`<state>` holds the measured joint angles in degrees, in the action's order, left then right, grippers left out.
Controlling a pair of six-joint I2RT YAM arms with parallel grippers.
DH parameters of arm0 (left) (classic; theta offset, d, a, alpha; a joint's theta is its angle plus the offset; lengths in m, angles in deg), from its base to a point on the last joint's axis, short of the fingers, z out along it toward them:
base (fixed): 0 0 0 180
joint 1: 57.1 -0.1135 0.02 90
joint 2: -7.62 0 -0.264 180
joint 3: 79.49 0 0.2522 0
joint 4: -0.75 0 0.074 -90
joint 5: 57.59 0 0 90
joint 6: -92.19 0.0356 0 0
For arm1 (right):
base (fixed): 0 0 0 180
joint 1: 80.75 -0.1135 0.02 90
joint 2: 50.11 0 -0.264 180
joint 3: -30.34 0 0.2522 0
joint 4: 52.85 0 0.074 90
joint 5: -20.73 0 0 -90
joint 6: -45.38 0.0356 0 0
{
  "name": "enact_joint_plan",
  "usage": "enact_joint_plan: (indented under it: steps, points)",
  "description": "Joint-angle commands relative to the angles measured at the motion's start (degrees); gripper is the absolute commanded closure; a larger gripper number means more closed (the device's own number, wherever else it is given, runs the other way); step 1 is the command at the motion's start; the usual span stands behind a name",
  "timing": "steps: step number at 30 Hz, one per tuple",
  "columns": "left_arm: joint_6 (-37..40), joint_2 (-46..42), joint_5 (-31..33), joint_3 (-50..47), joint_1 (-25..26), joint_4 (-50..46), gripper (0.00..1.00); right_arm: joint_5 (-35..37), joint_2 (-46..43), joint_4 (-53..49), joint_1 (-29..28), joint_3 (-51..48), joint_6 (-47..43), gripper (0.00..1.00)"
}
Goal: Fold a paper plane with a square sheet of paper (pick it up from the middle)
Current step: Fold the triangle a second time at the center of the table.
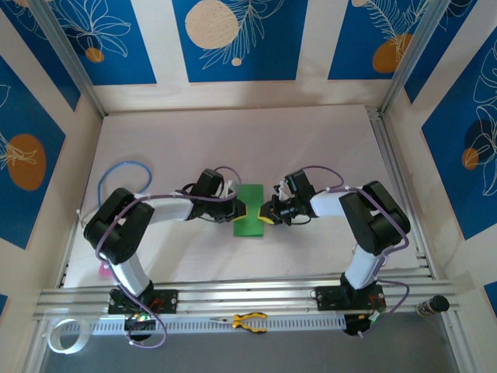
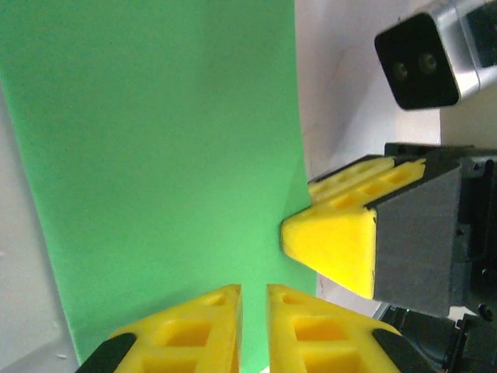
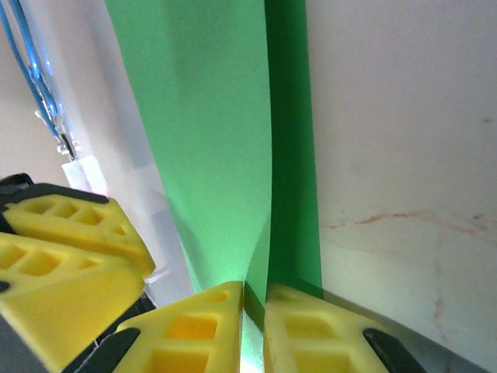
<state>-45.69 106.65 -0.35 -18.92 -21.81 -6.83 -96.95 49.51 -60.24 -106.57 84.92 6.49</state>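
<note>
The square sheet of paper (image 1: 250, 203) is bright green and lies at the table's middle as a narrow upright strip between both grippers. My left gripper (image 1: 239, 210) meets its left edge at mid-length. In the left wrist view its yellow fingers (image 2: 194, 334) stand nearly together, and the green paper (image 2: 155, 155) runs into the thin slit of the left gripper (image 2: 254, 326). My right gripper (image 1: 266, 214) is at the right edge. In the right wrist view the right gripper (image 3: 254, 326) is still slightly open around a raised fold of the paper (image 3: 217, 140).
Yellow-handled pliers (image 1: 248, 321) lie on the front rail between the arm bases. A pink object (image 1: 102, 270) sits behind the left arm, and a blue cable (image 1: 124, 167) loops at the far left. A tape roll (image 1: 66, 334) is at the near-left corner.
</note>
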Motion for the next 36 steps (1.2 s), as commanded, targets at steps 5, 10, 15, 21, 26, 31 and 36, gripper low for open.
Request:
enact_joint_plan:
  steps: [5,10,15,21,26,31,36]
  points:
    - [5.3,0.2,-0.2,2.1,2.2,-9.0,0.87,-2.0,0.1,-1.0,0.4,1.1,-1.1,0.84]
    - [7.6,2.4,1.3,4.6,3.5,-13.1,0.87,-2.0,0.0,-0.7,0.6,0.9,-0.6,0.84]
    - [7.9,3.7,3.3,5.1,4.0,-14.5,0.87,-2.6,0.2,-0.3,0.6,0.9,-0.5,0.83]
    - [7.8,4.1,4.5,4.7,4.5,-14.9,0.86,-3.7,0.8,0.0,0.5,1.1,-0.6,0.82]
    - [6.3,3.1,3.7,4.0,4.5,-12.0,0.85,-4.5,1.8,0.2,0.3,1.8,-0.9,0.81]
    - [4.9,2.7,2.9,4.0,4.6,-9.9,0.85,-4.0,2.6,-0.3,0.2,2.5,-0.8,0.81]
    - [4.4,-0.1,4.1,2.5,4.6,-7.2,0.83,-3.0,2.4,-2.3,0.9,3.0,-0.7,0.86]
